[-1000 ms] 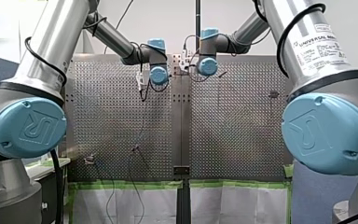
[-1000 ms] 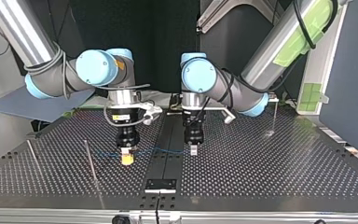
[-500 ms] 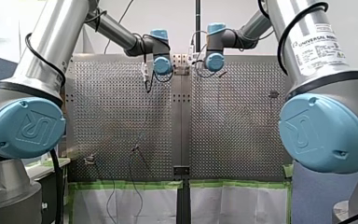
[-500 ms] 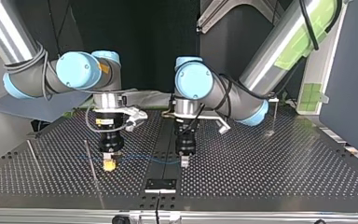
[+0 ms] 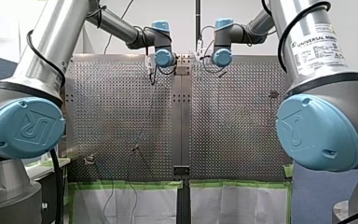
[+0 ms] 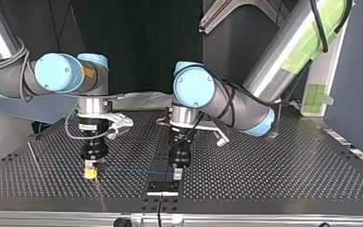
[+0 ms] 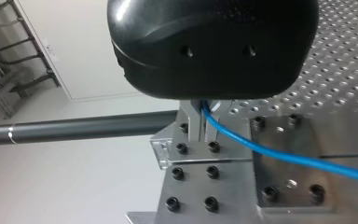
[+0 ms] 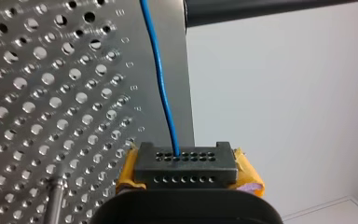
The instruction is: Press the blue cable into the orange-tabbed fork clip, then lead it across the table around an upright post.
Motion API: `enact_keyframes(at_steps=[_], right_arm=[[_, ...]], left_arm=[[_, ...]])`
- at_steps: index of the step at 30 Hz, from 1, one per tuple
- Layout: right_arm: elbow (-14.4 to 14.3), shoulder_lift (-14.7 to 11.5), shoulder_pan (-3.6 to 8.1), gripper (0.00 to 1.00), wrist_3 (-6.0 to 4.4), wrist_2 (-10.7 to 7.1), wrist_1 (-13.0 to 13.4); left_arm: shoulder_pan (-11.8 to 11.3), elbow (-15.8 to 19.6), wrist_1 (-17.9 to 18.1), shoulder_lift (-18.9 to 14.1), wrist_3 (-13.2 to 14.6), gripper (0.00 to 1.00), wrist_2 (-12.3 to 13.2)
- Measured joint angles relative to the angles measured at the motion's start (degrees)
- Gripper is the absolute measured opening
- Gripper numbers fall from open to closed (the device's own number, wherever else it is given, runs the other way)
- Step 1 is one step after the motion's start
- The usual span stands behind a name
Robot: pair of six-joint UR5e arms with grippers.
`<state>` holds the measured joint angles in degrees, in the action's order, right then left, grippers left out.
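Cable: thin blue cable [image 6: 132, 169] stretched low over the perforated metal table [image 6: 264, 175], running between both grippers.
Left gripper [image 7: 201, 125]: metal fingers pinched narrow on the cable.
Right gripper [image 8: 185, 161]: yellow pads clamping the cable.

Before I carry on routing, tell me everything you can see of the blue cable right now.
The blue cable is thin, round and smooth, plastic-sheathed by its look. In the top view it spans, almost level, low over the perforated table between my right gripper and my left gripper. Each wrist view shows it gripped between that gripper's fingers. A short stretch runs on beyond my right gripper. Neither end shows.
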<state>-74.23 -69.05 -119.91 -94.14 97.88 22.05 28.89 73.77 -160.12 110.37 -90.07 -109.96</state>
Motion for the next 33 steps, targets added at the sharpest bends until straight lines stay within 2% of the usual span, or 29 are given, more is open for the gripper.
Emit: enact_keyframes(at_steps=[6,13,24,33], right_arm=[[0.0,-0.4,1.08,0.00,-0.11,-0.19,-1.0],[0.0,-0.9,2.94,0.00,-0.59,-0.21,-1.8],[0.0,-1.0,5.61,0.00,-1.37,-0.25,-2.6],[0.0,-1.6,7.32,0.00,-2.27,-0.69,-2.7]], left_arm=[[0.1,-2.4,-1.1,0.3,-1.2,0.00,1.6],[0.4,-4.8,-2.3,1.3,-2.0,0.00,3.0],[1.5,-9.4,-6.2,5.3,-2.8,0.00,4.3],[2.0,-13.0,-8.1,6.3,-3.3,0.00,4.8]])
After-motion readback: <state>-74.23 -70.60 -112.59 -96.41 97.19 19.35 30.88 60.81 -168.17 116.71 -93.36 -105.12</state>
